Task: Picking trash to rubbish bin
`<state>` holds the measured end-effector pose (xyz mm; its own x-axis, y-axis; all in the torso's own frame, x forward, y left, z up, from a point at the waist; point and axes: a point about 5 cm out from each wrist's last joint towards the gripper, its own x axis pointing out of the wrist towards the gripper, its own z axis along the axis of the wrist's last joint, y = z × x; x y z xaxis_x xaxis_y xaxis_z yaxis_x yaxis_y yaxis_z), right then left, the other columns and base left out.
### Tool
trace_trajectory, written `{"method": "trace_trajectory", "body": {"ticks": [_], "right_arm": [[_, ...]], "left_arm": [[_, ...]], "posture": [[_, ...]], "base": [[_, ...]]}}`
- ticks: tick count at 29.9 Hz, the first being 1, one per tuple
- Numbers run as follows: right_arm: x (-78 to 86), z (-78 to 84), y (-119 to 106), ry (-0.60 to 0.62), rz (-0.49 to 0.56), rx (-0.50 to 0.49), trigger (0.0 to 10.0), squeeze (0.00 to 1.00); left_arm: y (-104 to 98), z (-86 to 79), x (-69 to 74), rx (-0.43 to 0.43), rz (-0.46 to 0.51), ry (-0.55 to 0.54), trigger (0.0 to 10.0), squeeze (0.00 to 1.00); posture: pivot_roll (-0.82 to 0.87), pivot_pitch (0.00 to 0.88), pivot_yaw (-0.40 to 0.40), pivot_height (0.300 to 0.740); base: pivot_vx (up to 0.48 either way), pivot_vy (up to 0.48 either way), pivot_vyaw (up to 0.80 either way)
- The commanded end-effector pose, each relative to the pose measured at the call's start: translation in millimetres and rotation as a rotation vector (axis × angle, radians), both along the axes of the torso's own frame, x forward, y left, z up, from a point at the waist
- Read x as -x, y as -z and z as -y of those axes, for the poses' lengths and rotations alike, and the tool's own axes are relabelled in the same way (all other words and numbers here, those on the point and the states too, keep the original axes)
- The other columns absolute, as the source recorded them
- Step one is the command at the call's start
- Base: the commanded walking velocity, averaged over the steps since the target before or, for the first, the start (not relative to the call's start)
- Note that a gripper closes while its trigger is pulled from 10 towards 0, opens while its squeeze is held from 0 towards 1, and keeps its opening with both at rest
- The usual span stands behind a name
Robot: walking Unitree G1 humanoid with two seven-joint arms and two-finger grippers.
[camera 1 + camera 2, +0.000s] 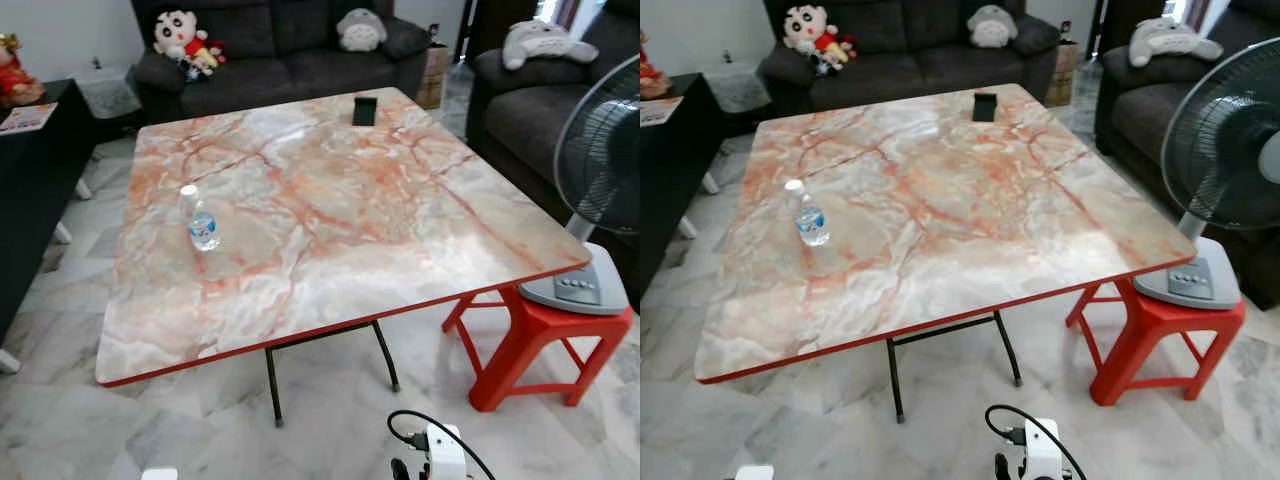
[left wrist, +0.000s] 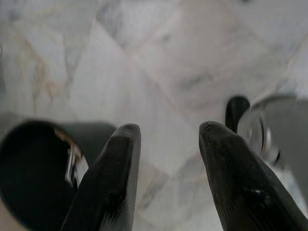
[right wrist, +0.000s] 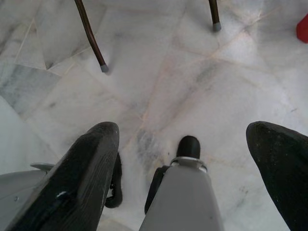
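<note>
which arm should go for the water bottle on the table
Left, probably. The water bottle stands upright on the robot's left side of the marble table. Both arms hang low over the floor, left tool and right tool open and empty, so the left has the shorter reach.

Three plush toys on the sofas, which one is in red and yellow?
The doll at the left end of the far sofa: black hair, red and yellow clothes. The other two plushes are grey and white.

marble-top table (image 1: 330, 210) on pale tiled floor (image 1: 60, 420), dark sofas (image 1: 290, 50) behind.
</note>
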<state>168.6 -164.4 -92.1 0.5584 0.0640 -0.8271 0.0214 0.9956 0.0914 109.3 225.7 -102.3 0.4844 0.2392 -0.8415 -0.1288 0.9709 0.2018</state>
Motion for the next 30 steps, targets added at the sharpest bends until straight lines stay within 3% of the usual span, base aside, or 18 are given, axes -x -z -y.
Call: {"method": "trace_trajectory", "body": {"ticks": [1,7,15,21,23,28,29,30], "right_arm": [[-4.3,-1.9,-1.9,-0.014,0.017,0.005,10.0,0.0],[-7.3,-3.5,-3.2,-0.021,0.024,0.005,10.0,0.0],[-6.8,-6.3,-2.8,-0.013,0.023,-0.006,10.0,0.0],[-5.5,-5.8,-2.3,-0.001,0.024,-0.018,10.0,0.0],[-12.1,-5.0,-6.4,-0.046,0.076,0.012,10.0,0.0],[-16.3,-5.5,-9.2,-0.077,0.11,0.027,10.0,0.0],[-25.9,-3.9,-16.5,-0.106,0.191,0.027,10.0,0.0],[-25.9,-3.9,-16.5,-0.106,0.191,0.027,10.0,0.0]], "left_arm": [[-0.6,-2.6,0.2,-0.002,0.008,-0.023,10.0,0.0],[-1.0,-3.3,-1.3,-0.005,0.009,-0.027,10.0,0.0],[-6.4,-9.2,-15.5,-0.014,0.037,-0.014,10.0,0.0],[-6.0,-7.9,-15.2,-0.01,0.032,0.018,10.0,0.0],[-7.7,-11.0,-13.4,-0.055,0.06,0.043,10.0,0.0],[-9.6,-14.3,-14.2,-0.077,0.083,0.03,10.0,0.0],[-15.1,-21.1,-16.5,-0.107,0.156,0.01,10.0,0.0],[-15.1,-21.1,-16.5,-0.107,0.156,0.01,10.0,0.0]], "posture": [[0.08,0.022,0.06,0.74],[0.08,0.021,0.062,0.74],[0.08,0.02,0.066,0.74],[0.08,0.022,0.065,0.74],[0.08,0.023,0.064,0.74],[0.08,0.023,0.064,0.74],[0.1,0.038,0.055,0.74],[0.1,0.038,0.055,0.74]], "base": [[0.0,0.0,0.51],[0.0,0.0,0.76],[0.0,0.0,0.8],[0.0,0.0,0.0],[0.0,0.0,0.0],[0.0,0.0,0.0],[0.0,0.0,0.0],[0.0,0.0,0.0]]}}
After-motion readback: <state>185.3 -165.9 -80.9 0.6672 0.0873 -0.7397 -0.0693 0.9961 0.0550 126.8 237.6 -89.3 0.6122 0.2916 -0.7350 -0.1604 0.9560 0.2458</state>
